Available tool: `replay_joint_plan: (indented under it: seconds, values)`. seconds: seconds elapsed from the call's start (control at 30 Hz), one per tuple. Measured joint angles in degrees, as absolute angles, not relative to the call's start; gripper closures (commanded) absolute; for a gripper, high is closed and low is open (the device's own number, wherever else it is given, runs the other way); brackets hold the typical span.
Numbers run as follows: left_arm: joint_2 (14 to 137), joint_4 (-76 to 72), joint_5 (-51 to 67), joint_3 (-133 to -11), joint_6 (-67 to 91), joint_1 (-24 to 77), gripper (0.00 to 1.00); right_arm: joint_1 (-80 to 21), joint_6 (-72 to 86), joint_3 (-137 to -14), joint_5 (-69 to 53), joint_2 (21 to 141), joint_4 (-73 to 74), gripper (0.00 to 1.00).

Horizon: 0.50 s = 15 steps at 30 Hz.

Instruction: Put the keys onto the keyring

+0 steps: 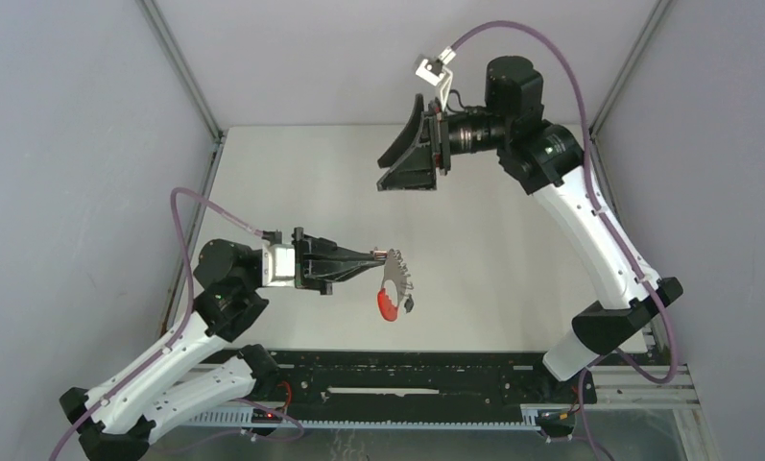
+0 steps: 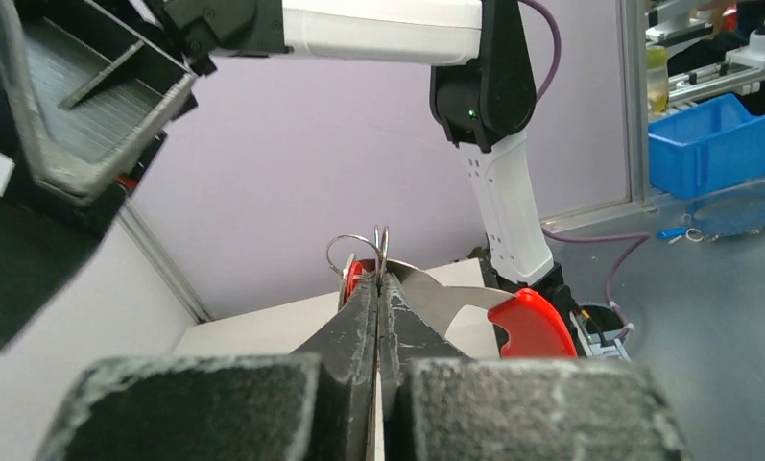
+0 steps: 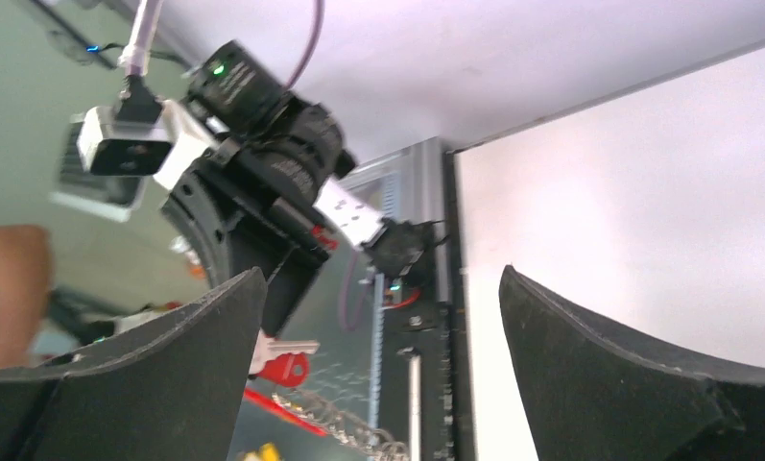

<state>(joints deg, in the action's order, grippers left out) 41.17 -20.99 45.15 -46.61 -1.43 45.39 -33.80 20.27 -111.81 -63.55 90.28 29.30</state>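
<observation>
**Left hand (image 1: pixel 378 255) clamped on keyring (image 1: pixel 394 279), right hand (image 1: pixel 388 173) well off**

Shut tight, my left hand pinches the keyring by its silver-grey end, above the surface (image 1: pixel 513 250), left of centre, toward the near edge. Its long axis runs from the fingertips toward that edge, red arc (image 1: pixel 388 305) lowest, a small black piece (image 1: pixel 409 303) beside it, probably a key head; whether any key is threaded I cannot tell. My right hand gapes open and empty, high over the far edge; the ring lies near-left of it, well apart.
</observation>
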Motion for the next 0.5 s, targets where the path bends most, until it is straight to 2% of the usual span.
replay_joint_plan:
  seconds: [0.13, 0.27, 0.5]
  values:
    - [42.0, -24.3, 43.5, -46.6, 1.4, 45.4, 1.0, -33.3, 12.9, -121.2, -54.2, 92.1, 37.7, 0.0]
    - [42.9, -27.2, 40.8, -46.6, 3.9, 45.4, 1.0, -32.6, 6.7, -121.9, -48.8, 89.9, 42.2, 0.0]
    - [43.1, -29.5, 39.0, -46.6, 6.6, 45.4, 1.0, -31.9, 3.6, -101.5, -53.1, 74.4, 34.5, 0.0]
